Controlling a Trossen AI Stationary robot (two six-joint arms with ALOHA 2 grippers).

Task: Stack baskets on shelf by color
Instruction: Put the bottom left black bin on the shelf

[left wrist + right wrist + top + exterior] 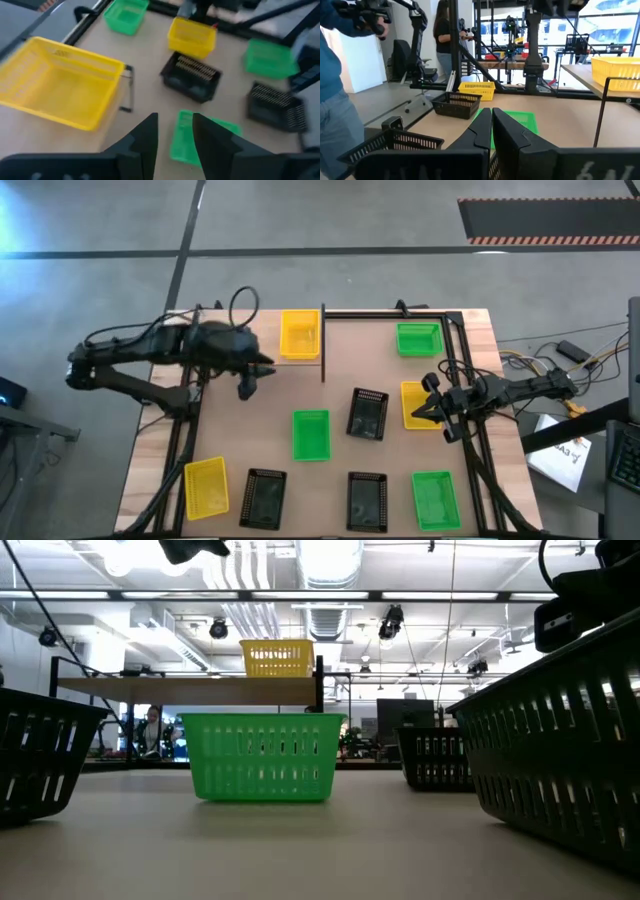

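Note:
A yellow basket (299,335) rests by its base on the raised shelf (190,690) at the table's far left; it also shows large in the left wrist view (60,85). My left gripper (246,388) hangs in the air just on the near side of the shelf, open, with nothing between its fingers (172,137). A green basket (310,434) lies on the table below and to the right of it. My right gripper (422,415) waits shut at the table's right, above another yellow basket (415,402); I cannot tell whether they touch.
Loose on the table are a black basket (368,413) at the centre, a green one (418,338) at the far right, and along the near edge yellow (206,485), black (263,497), black (367,500) and green (435,498). A black shelf post (322,345) stands upright. People stand beyond the table.

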